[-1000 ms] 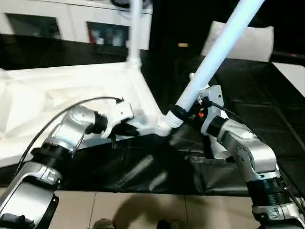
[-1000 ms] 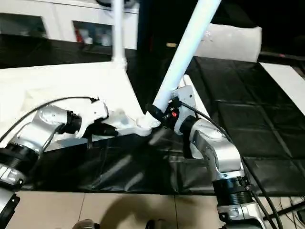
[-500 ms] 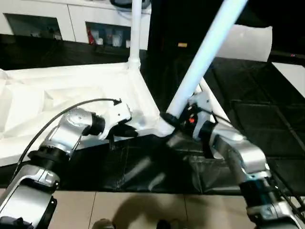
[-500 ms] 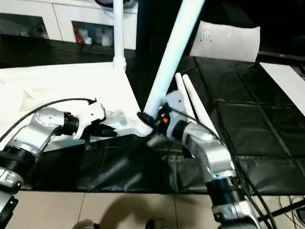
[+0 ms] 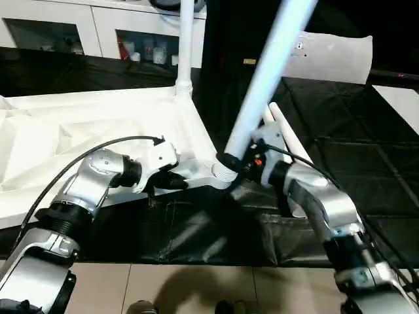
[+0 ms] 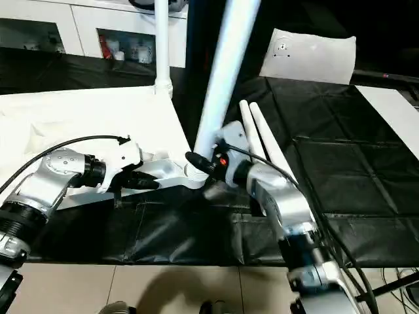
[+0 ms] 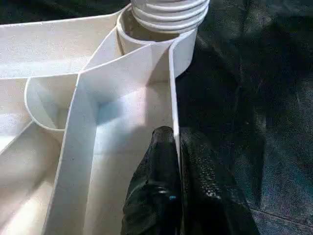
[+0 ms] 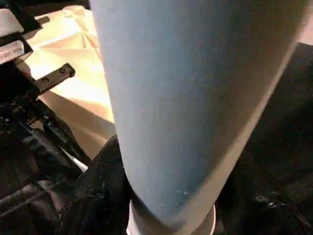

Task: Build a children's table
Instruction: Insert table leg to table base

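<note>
The white tabletop (image 5: 85, 131) lies upside down on the black mat, ribs facing up. One leg (image 5: 185, 39) stands upright in its far corner socket. My left gripper (image 5: 173, 182) is shut on the tabletop's thin rim wall (image 7: 172, 88) close to the near corner socket (image 7: 146, 36). My right gripper (image 5: 234, 162) is shut on the thick lower end of a long white leg (image 5: 268, 72), its black fingers (image 8: 102, 181) wrapped round it. That leg leans up and to the right, and its ribbed end sits at the near corner socket (image 5: 224, 173). Two more legs (image 5: 281, 127) lie on the mat behind my right arm.
A white cabinet (image 5: 98, 26) with dark compartments runs along the back. A white pillow-like slab (image 5: 334, 55) stands at the back right. The black mat (image 5: 353, 150) covers the work area, with tiled floor (image 5: 196, 288) at the front and a white surface (image 5: 402, 98) at far right.
My right gripper has moved left with the leg, which now stands steeper, its ribbed end brought to the near corner socket. The left gripper has kept its hold on the rim.
</note>
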Robot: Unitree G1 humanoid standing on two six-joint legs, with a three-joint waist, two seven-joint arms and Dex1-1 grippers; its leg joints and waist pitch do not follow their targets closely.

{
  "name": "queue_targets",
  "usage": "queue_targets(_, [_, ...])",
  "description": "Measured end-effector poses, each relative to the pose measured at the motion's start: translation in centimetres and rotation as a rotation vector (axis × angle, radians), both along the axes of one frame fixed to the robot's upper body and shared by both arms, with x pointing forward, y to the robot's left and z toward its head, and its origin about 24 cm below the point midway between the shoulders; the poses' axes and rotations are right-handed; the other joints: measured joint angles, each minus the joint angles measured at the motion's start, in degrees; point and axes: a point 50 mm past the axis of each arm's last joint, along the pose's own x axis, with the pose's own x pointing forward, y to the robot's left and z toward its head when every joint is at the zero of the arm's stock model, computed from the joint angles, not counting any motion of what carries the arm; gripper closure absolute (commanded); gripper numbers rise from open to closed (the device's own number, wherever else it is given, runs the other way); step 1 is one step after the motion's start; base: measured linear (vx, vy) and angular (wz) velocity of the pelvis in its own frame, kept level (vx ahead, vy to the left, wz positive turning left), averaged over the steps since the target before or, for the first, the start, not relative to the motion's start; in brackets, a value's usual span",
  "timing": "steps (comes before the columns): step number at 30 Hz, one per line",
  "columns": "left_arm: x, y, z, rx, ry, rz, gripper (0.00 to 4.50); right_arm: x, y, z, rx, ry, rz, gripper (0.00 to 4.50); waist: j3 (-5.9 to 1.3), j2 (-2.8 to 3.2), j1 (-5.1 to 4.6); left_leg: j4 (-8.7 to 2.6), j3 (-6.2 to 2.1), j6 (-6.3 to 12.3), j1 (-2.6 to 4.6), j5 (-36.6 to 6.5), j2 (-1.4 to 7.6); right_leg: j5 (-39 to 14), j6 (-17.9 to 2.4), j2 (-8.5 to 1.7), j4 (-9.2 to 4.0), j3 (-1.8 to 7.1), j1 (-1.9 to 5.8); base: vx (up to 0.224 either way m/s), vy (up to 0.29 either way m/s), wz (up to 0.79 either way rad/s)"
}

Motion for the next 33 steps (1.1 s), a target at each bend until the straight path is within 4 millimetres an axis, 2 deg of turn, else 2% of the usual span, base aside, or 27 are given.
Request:
queue_targets(17, [-0.74, 0.15, -0.18, 0.006, 0.013, -0.04, 4.5, 0.02, 0.83, -0.38, -0.007, 0.01, 0.078, 2.59, -0.55, -0.81, 0.02, -0.02, 0.09, 0.0, 0.05, 0.0, 0.06, -0.02, 0.01, 0.0, 0.03, 0.05, 0.04, 0.0, 0.0, 0.0])
queue_targets(33, [-0.78, 0.12, -0.15, 0.014, 0.007, -0.046, 4.5, 0.12, 0.6, -0.42, -0.012, 0.006, 0.094, 2.59, -0.64, -0.94, 0.08, -0.02, 0.09, 0.0, 0.09, 0.0, 0.08, -0.02, 0.01, 0.0, 0.02, 0.05, 0.04, 0.0, 0.0, 0.0])
